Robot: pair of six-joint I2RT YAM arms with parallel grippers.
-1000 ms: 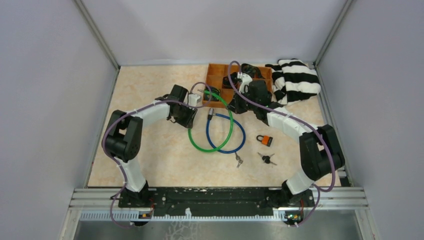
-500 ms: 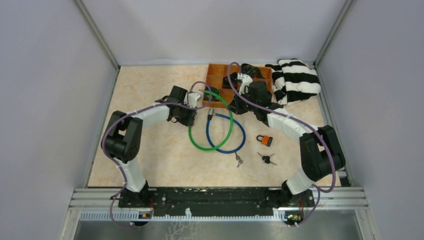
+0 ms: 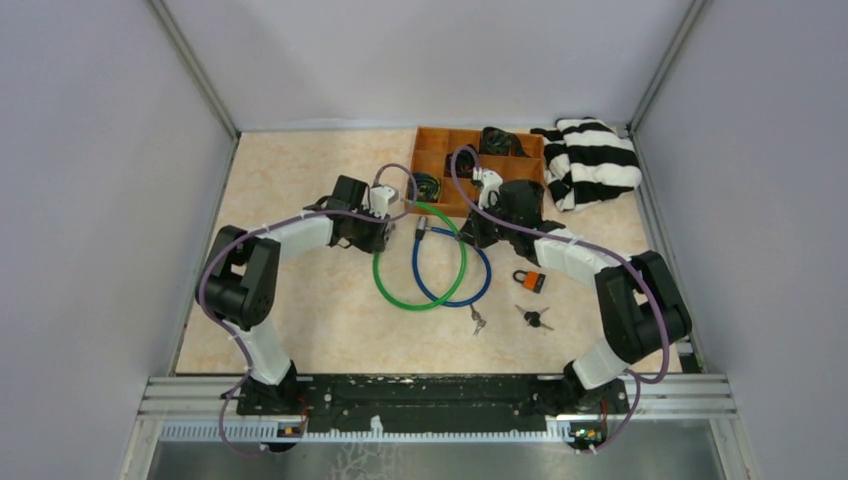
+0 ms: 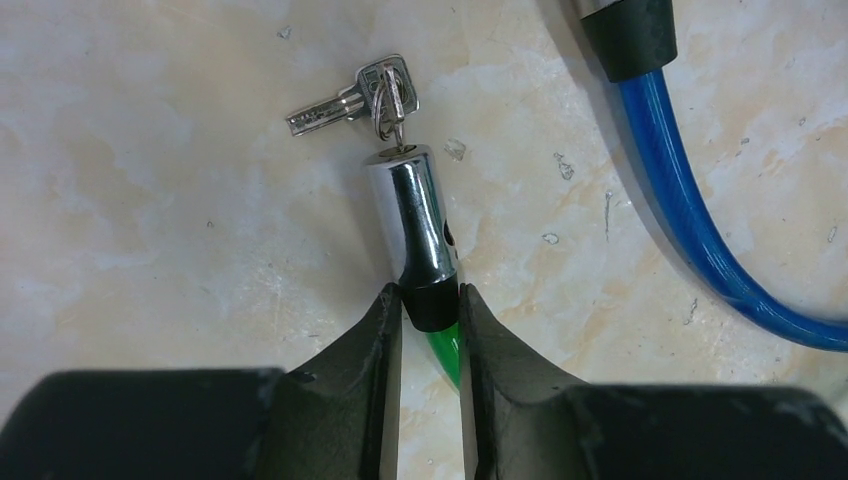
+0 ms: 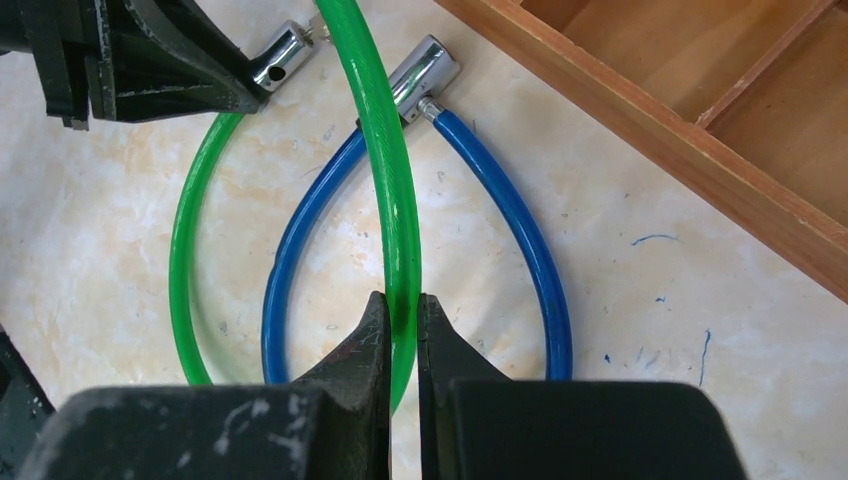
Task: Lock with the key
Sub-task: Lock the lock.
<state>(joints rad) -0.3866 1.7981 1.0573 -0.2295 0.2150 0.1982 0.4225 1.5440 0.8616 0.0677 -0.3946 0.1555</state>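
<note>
**Both pincers clamped on the green cable lock, key at the barrel**

Top external: over the last second the right arm has drawn back toward the near edge. The right gripper (image 3: 468, 232) has come off the wooden tray (image 3: 428, 136) onto bare table, and the green cable lock (image 3: 378, 272) has slid with it. The left gripper (image 3: 390, 222) sits at the loop's far-left end. The blue cable lock (image 3: 486, 275) overlaps the green loop. The orange padlock (image 3: 530, 281) and loose keys (image 3: 536, 318) lie nearer, well apart from both pincers. A striped cloth (image 3: 595, 160) sits in the far right corner. Judgement: part of the lock is still over the tray rim, which leaves less room to work.

Left wrist: the fingers have narrowed and now pinch the black collar just below the chrome barrel (image 4: 410, 210). The key (image 4: 397, 88) appears seated in the barrel's end, and a second key on the ring lies flat. The blue cable passes to the right, apart.

Right wrist: the fingers are pressed together on the green cable mid-run, where it crosses over the blue. The tray rim runs close at upper right, with open floor to the left. I cannot tell where the green cable's free end lies; joining and turning look not yet done
</note>
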